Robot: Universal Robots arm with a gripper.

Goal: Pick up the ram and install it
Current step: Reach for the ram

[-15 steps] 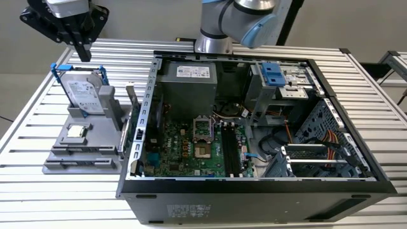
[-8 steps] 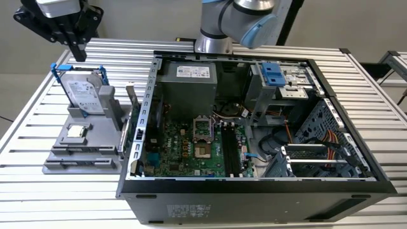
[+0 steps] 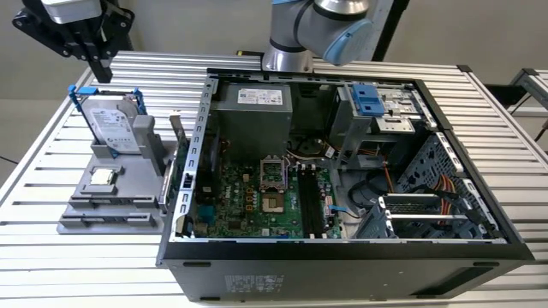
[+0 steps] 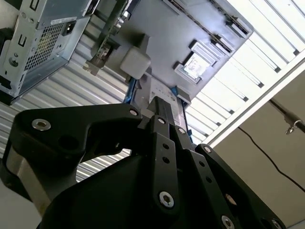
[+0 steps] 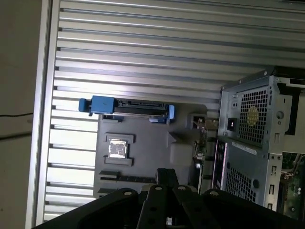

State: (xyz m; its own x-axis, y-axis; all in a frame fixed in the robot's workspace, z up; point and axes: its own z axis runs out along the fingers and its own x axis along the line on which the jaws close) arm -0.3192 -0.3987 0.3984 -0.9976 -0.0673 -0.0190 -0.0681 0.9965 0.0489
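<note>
Above the bench (image 3: 86, 273), our pincer (image 3: 104, 72) hangs empty, tips together, pick not yet begun; we judge the ram's (image 3: 182, 192) thin edge demands parted, squared tips

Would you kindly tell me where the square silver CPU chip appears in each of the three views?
Exterior view: the CPU chip lies on the grey holder, at the exterior view's left, outside the case.
Second wrist view: on the holder, near the hard drive, chip at.
First wrist view: on the holder, near the drive, chip at.
Shared landmark: the blue-framed hard drive.
</note>
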